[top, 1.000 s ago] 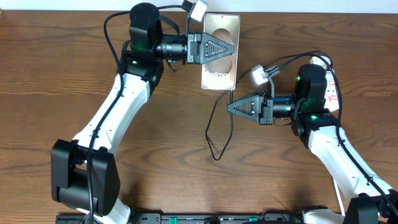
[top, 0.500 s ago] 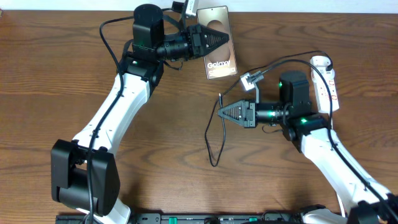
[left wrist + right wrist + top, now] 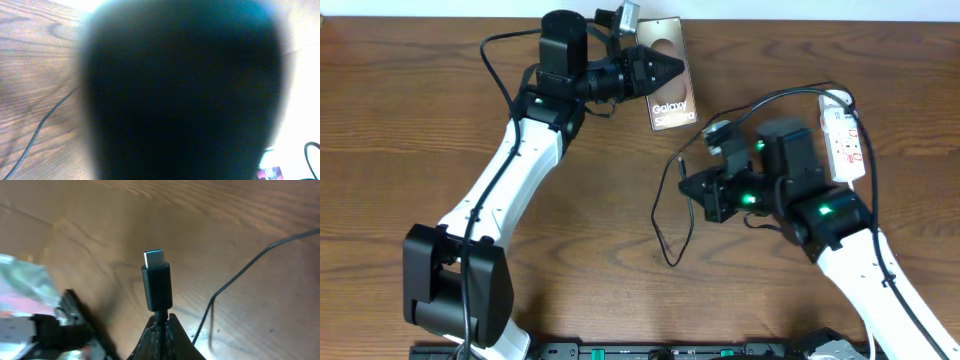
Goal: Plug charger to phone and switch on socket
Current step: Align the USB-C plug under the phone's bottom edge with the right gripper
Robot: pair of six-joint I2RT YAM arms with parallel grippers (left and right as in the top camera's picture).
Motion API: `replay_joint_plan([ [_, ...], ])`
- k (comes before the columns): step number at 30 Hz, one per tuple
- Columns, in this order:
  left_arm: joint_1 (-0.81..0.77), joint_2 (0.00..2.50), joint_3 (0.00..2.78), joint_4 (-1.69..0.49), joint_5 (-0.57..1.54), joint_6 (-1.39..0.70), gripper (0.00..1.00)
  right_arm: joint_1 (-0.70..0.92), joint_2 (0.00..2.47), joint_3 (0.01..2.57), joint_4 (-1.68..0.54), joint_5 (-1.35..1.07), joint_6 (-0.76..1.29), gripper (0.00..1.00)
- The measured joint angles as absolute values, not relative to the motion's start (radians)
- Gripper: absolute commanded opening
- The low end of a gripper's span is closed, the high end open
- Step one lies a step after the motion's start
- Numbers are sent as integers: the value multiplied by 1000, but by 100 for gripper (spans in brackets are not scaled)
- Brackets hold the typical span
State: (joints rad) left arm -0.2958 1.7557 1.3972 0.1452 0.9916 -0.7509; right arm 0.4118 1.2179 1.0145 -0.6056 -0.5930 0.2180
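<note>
Between right fingers (image 3: 176,341), charger (image 3: 157,282) upright

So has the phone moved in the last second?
Yes. The phone was square to the far edge of the table; now it is tilted, its top end swung left in the overhead view.

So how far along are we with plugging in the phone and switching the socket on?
Done: the right hand grips the charger behind its plug, tip free. In hand: the left hand appears to hold the phone, plug not yet in. Left: plugging in, then switching on the socket, which neither hand touches.
</note>
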Motion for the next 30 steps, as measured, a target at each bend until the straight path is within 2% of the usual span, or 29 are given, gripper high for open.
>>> replay_joint_plan([
  [8, -353, 1756, 1397, 127, 992, -700, 7, 448, 1218, 1016, -604, -436, 237, 1],
  [23, -365, 1756, 1397, 52, 970, -646, 7, 448, 1218, 1016, -577, -372, 245, 1],
  [30, -365, 1756, 1397, 52, 939, -709, 7, 448, 1227, 1016, -571, -366, 245, 1],
])
